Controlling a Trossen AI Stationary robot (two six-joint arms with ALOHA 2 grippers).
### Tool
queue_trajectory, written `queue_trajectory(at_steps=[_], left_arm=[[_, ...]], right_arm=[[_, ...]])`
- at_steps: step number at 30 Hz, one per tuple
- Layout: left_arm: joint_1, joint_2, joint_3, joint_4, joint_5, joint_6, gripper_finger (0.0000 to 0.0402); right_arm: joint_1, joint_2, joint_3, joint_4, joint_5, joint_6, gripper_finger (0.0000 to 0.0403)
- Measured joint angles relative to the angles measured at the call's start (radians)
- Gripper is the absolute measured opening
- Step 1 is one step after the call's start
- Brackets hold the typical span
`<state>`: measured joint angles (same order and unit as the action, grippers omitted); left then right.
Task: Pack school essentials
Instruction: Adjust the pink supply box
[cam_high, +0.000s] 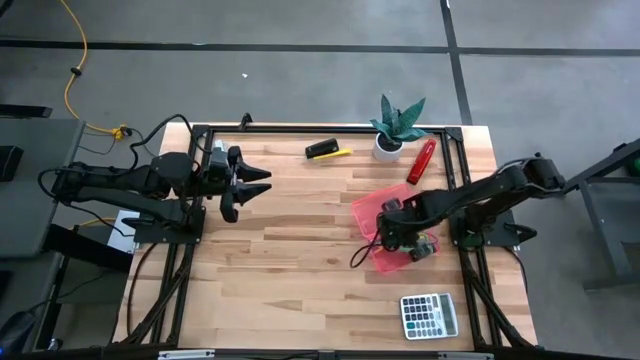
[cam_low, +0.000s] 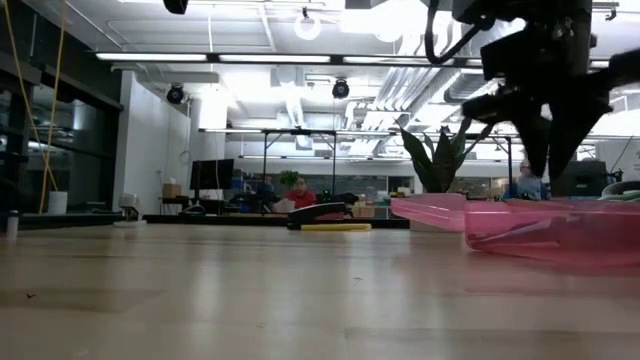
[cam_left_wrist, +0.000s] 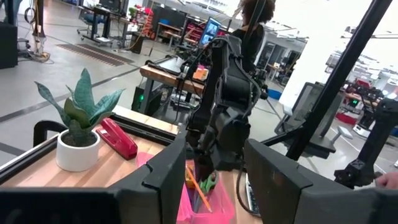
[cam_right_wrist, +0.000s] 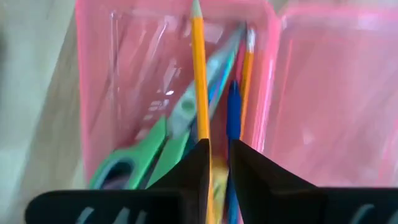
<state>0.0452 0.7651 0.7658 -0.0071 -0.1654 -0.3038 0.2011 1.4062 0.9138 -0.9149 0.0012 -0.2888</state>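
Note:
An open translucent pink tray (cam_high: 365, 210) lies at the table's right. One of its halves holds green-handled scissors (cam_right_wrist: 149, 155), a blue pen (cam_right_wrist: 233, 109), a yellow-orange pencil (cam_right_wrist: 198, 74) and a second orange pencil (cam_right_wrist: 247, 62), all lying lengthwise. My right gripper (cam_right_wrist: 219, 149) points down over these. Its fingers stand a narrow slit apart with nothing between them. In the low view its tips (cam_low: 553, 175) hang just above the tray's rim (cam_low: 540, 240). My left gripper (cam_high: 262, 183) waits open at the table's left, pointing level toward the tray.
A potted green plant (cam_high: 397, 125) and a red stapler (cam_high: 422, 160) stand behind the tray. A black object with a yellow pencil (cam_high: 325, 150) lies at the far middle. A calculator (cam_high: 430, 315) sits near the front right. A person (cam_left_wrist: 255, 18) is beyond the table.

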Motion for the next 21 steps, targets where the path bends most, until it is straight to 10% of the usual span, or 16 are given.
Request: queue_trajectory(at_steps=[12,21], left_arm=[[0.000,0.000,0.000,-0.005,0.000,0.000,0.0152],[0.000,0.000,0.000,-0.005,-0.001,0.000,0.0152]], right_arm=[[-0.132,-0.329,-0.155,-0.251,0.096,0.372,0.0008],[-0.291,-0.246,-0.131,-0.227,0.096,0.341,0.0001]])
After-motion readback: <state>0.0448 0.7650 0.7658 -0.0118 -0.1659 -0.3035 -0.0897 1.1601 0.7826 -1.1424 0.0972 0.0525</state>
